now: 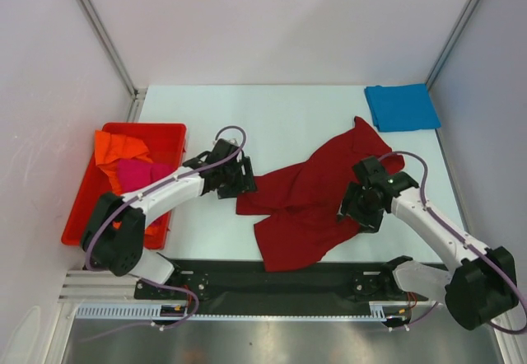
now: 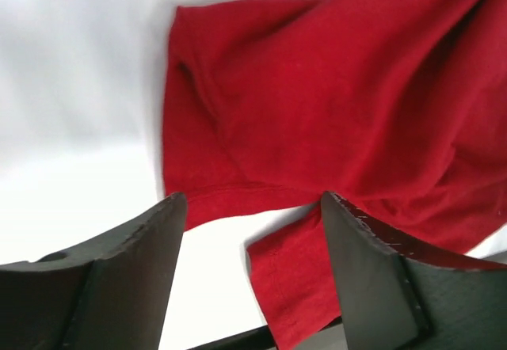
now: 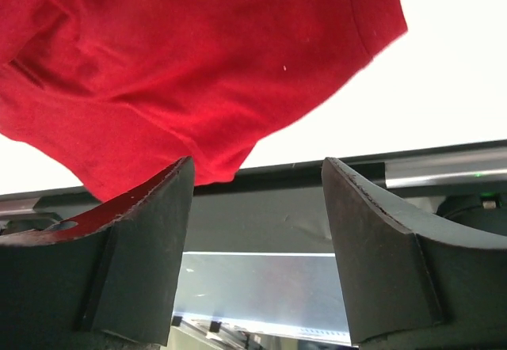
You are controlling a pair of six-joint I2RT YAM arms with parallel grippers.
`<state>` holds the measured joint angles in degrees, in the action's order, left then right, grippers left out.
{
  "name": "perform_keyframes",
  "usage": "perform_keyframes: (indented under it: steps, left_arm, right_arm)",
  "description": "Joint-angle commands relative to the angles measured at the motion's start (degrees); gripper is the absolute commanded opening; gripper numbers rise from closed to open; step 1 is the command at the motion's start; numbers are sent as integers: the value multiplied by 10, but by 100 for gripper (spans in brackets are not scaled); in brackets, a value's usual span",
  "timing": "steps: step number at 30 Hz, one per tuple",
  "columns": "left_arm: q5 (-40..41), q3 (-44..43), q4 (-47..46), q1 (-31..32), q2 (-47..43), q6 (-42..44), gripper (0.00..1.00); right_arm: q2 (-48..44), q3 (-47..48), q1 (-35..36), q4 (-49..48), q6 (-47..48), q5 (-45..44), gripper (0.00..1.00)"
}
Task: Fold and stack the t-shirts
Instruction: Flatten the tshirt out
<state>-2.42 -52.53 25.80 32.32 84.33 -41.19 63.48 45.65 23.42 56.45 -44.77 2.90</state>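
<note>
Top external view, looking down: finds the dark red t-shirt (image 1: 309,199) lying rumpled and unfolded on the white table (image 1: 288,109), one sleeve reaching toward the far right corner. Finds the left gripper (image 1: 241,179) just beside that shirt's left edge, spread wide, pinching nothing. Finds the right gripper (image 1: 356,214) over the shirt's right side, near its lower hem, likewise apart and empty. Shows a bright blue t-shirt (image 1: 402,107) folded flat, very close to the red shirt, beyond its far right tip. Shows a red plastic bin (image 1: 86,207) well to the left of the red shirt, holding an orange t-shirt (image 1: 115,146) and a magenta-pink t-shirt (image 1: 140,173), both bunched. From the left wrist: looks down on a red sleeve and hem below the parted fingers (image 2: 135,271), no cloth caught. From the right wrist: sees red cloth beyond the tips; cannot tell whether touching.
</note>
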Motion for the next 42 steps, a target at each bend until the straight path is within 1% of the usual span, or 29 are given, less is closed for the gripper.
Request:
perform_keyframes:
  steps: [1, 3, 4, 5, 7, 8, 9, 11, 12, 15, 18, 19, 23, 25, 29, 31, 34, 36, 37, 39, 41, 42]
  left_arm:
    - [22, -11, 27, -1, -28, -26, 72]
    - [22, 38, 15, 0, -81, -50, 71]
    - [44, 68, 20, 0, -97, -67, 71]
    - [50, 81, 28, -1, -125, -73, 70]
    - [55, 117, 26, -1, -145, -80, 68]
    - [49, 129, 10, -2, -152, -82, 65]
    - [43, 137, 5, -3, -151, -83, 63]
    - [31, 146, -8, -3, -139, -80, 62]
    - [29, 147, -14, -3, -125, -79, 62]
    - [31, 139, -29, -3, -96, -74, 63]
    - [38, 125, -33, -4, -73, -69, 62]
    - [37, 120, -36, -4, -59, -69, 61]
    - [38, 113, -38, -6, -34, -68, 51]
    - [42, 117, -37, -6, -29, -76, 49]
    - [31, 133, -68, -8, -26, -86, 45]
    - [31, 129, -75, -8, -19, -81, 44]
    - [29, 121, -83, -9, -3, -73, 35]
    - [10, 120, -89, -11, 2, -70, 19]
    - [11, 117, -80, -17, 1, -67, 0]
    - [22, 116, -63, -24, -17, -63, 0]
    - [84, 111, -31, -30, -38, -43, 1]
    - [101, 108, -17, -34, -46, -23, 0]
  right_arm:
    - [21, 31, -3, -27, 24, 4, 70]
    - [25, 43, 4, -22, 28, 7, 69]
    - [24, 47, 8, -19, 35, 6, 68]
    - [23, 56, 27, -18, 37, 6, 67]
    - [27, 63, 51, -23, 44, 16, 66]
    - [32, 69, 70, -24, 43, 17, 66]
    - [39, 80, 110, -30, 43, 17, 66]
    - [48, 92, 155, -33, 32, 8, 66]
    - [57, 98, 188, -32, 27, 4, 66]
    - [66, 82, 205, -34, 7, 1, 66]
    - [60, 63, 204, -41, -5, -8, 65]
    - [56, 54, 202, -47, -6, -15, 63]
    - [60, 50, 194, -56, -6, -14, 61]
    - [60, 46, 191, -56, -5, -19, 60]
    - [58, 31, 165, -50, -8, -21, 59]
    - [53, 16, 156, -48, -15, -22, 59]
    - [45, -9, 124, -43, -23, -18, 59]
    - [43, -24, 91, -48, -21, -18, 59]
    - [45, -26, 82, -52, -9, -17, 59]
    - [62, -24, 57, -64, 6, -18, 58]
    - [85, -20, 44, -84, 26, -16, 56]
    - [97, -17, 34, -93, 32, -14, 55]
